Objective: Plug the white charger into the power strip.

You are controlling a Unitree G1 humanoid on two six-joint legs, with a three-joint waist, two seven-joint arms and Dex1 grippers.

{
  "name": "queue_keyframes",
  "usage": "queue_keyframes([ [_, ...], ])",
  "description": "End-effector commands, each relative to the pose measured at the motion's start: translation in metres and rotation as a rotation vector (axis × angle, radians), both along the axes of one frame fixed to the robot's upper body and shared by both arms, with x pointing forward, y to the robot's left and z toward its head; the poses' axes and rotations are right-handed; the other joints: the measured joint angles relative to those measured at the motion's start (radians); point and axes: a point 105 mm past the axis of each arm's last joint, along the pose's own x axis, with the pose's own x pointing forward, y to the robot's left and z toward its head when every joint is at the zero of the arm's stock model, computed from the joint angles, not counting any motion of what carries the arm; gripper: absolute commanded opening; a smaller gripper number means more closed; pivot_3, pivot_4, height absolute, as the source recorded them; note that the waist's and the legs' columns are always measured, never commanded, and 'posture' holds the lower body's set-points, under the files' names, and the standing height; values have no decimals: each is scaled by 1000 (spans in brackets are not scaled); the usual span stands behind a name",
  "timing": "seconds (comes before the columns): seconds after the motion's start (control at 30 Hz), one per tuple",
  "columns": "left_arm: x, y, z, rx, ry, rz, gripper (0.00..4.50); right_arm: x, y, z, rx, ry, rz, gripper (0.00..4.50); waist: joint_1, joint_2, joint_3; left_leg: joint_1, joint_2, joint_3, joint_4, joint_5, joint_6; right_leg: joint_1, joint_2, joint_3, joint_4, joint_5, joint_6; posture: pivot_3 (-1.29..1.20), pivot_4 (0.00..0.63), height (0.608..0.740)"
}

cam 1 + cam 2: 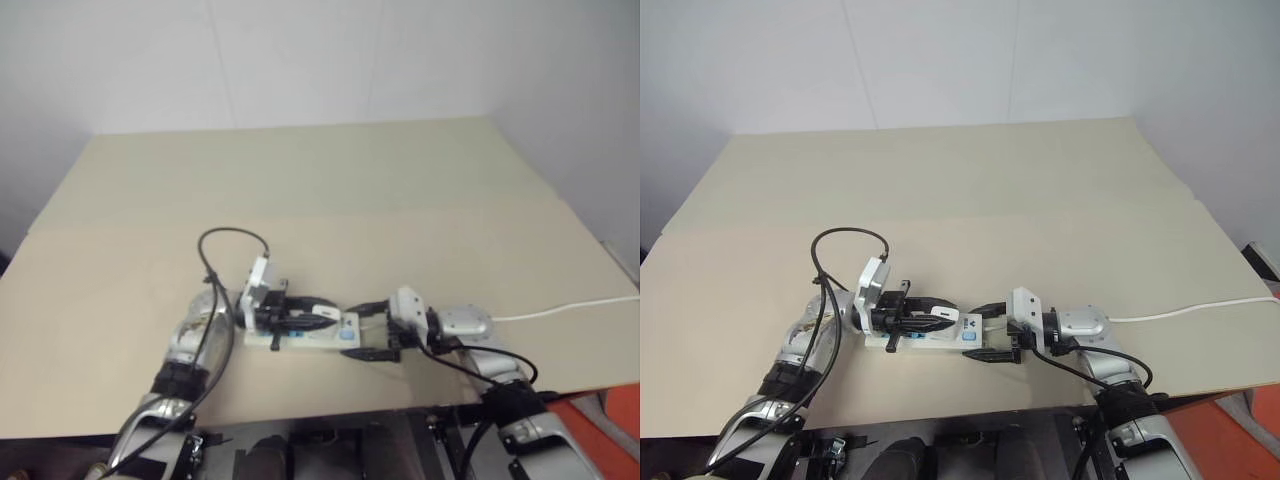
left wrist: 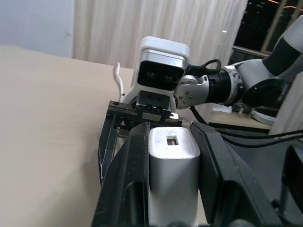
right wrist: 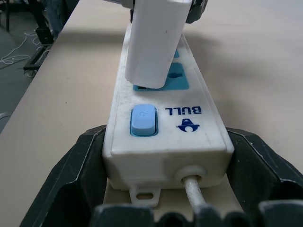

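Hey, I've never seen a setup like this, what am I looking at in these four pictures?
A two-armed robot is working at a tan table. Two pictures come from cameras in its head, looking down. The other two come from cameras on its wrists. The left gripper is shut on a white charger, lowering it onto an outlet of the power strip lying on the table. The right gripper has its black fingers on either side of the strip's switch end, seemingly steadying it.

Both head eyes look down from above the power strip (image 1: 940,338); each wrist camera sits close, facing it from opposite ends.
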Motion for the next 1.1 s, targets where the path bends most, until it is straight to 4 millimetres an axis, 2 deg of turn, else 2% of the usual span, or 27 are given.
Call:
queue_keyframes([
  [0.03, -3, 12, -8, 30, -1, 43, 1010, -7, 7, -12, -34, 24, 41, 3424, -1, 0, 0, 0, 0, 0, -1, 0, 0, 0, 0, 0, 0, 0, 0, 0, 150, 740],
  [0.2, -4, 21, -18, 45, 39, 73, 1010, -8, 6, -12, -39, 25, 47, 3424, -3, -1, -1, 6, 3, 0, -9, 0, 0, 4, 2, 0, -7, 1, -2, 0, 150, 740],
  [0.37, -10, 28, -30, 122, 47, 6, 1010, -8, 7, -12, -40, 23, 51, 3424, -8, 0, -1, 7, 9, 1, -11, 0, 0, 4, 6, 0, -8, 2, -3, 0, 150, 740],
  [0.53, -7, 34, -47, 215, -25, 11, 1010, -8, 6, -12, -40, 23, 49, 3424, -7, 0, -3, 7, 14, 2, -12, -1, -1, 4, 12, 0, -11, 3, -5, 0, 150, 740],
  [0.77, -5, 36, -55, 216, 9, 32, 1010, -9, 5, -12, -44, 22, 44, 3424, 0, 0, -4, 18, 16, 2, -13, -2, 0, 18, 14, 0, -16, 4, -6, 0, 150, 740],
  [1.1, -5, 36, -56, 168, 164, 54, 1010, -10, 6, -12, -46, 23, 45, 3424, 2, 2, -10, 19, 16, 2, -14, -2, 0, 18, 15, 0, -16, 4, -6, 0, 150, 740],
])
